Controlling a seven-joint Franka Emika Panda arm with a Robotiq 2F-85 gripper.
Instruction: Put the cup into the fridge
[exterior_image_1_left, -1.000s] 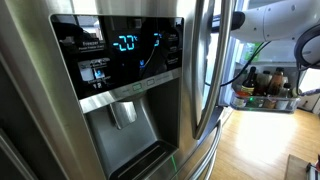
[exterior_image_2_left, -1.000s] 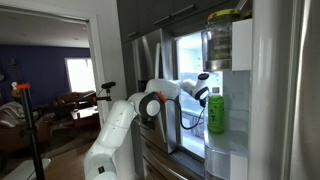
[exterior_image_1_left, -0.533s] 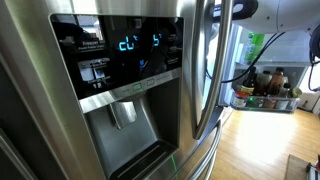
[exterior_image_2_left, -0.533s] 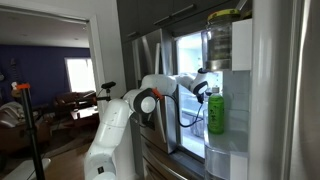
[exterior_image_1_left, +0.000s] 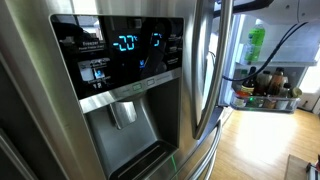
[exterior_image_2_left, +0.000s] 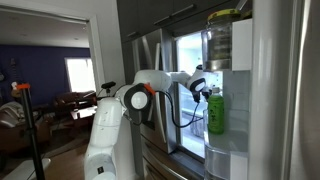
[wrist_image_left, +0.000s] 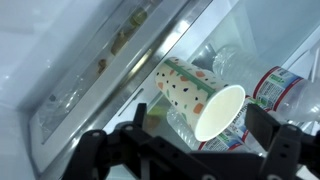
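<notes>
The gripper (wrist_image_left: 185, 150) is being held spread wide in the wrist view. Its dark fingers (wrist_image_left: 95, 150) are being shown at either side of the lower edge, with nothing pinched between them. The cup (wrist_image_left: 190, 92) is being seen lying on its side just beyond them, its open rim turned toward the camera. It is being carried by clear plastic water bottles (wrist_image_left: 285, 88), and no finger is being pressed against it.

In an exterior view the white arm (exterior_image_2_left: 115, 120) is being shown stretched into the lit inside of the open fridge (exterior_image_2_left: 150, 45). The gripper (exterior_image_2_left: 203, 85) is being held just beside a green bottle (exterior_image_2_left: 215, 112) that is being kept upright in the door shelf.

In an exterior view the closed door of the fridge (exterior_image_1_left: 40, 120) is being shown close up, with blue digits being displayed on its black panel (exterior_image_1_left: 120, 50). The recessed dispenser (exterior_image_1_left: 125, 115) is being seen below it, and a long steel handle (exterior_image_1_left: 203, 70) beside it.
</notes>
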